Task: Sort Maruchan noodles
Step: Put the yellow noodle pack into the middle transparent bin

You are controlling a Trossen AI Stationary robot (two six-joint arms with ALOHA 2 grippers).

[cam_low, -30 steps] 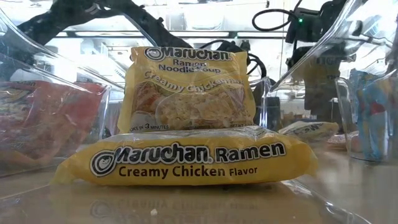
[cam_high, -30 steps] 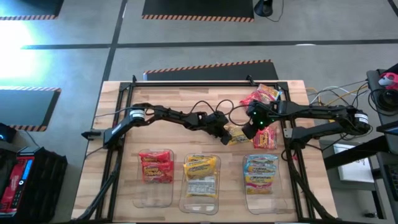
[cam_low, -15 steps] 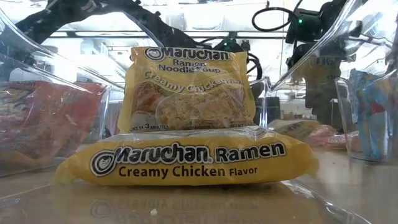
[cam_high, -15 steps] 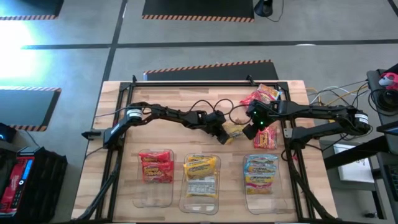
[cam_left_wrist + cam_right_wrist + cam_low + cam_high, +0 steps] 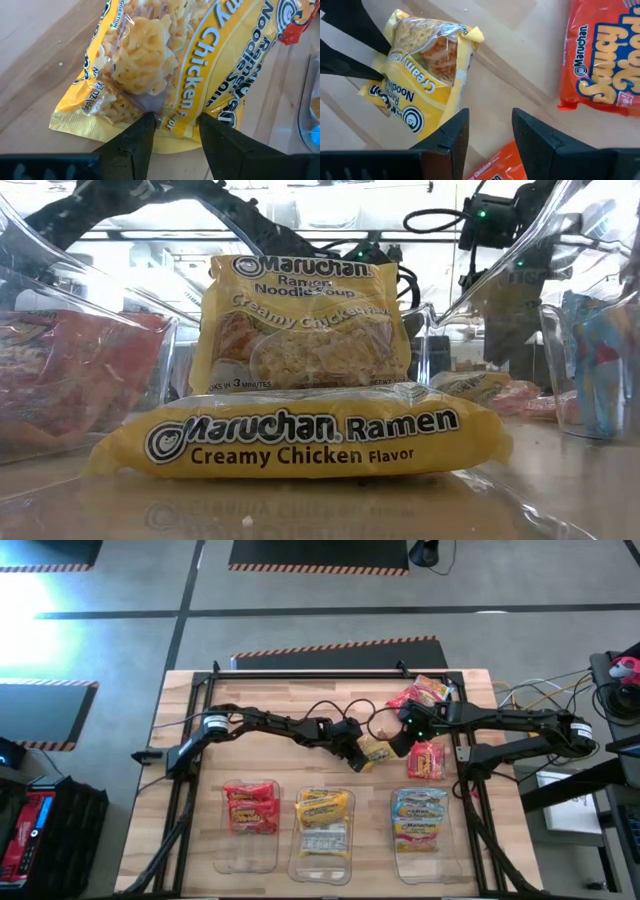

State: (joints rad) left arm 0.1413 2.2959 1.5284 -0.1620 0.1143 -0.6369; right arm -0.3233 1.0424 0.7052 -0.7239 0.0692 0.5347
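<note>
High view: three loose packets.

Both arms matte black, slim jointed links. Left arm: silver ring at the shoulder joint, black cable looping over the wrist. Right arm: same silver ring near its base, green LED lit on the wrist block. Left gripper and right gripper: two flat black wedge fingers each, tapered, smooth faces, no markings visible.
</note>
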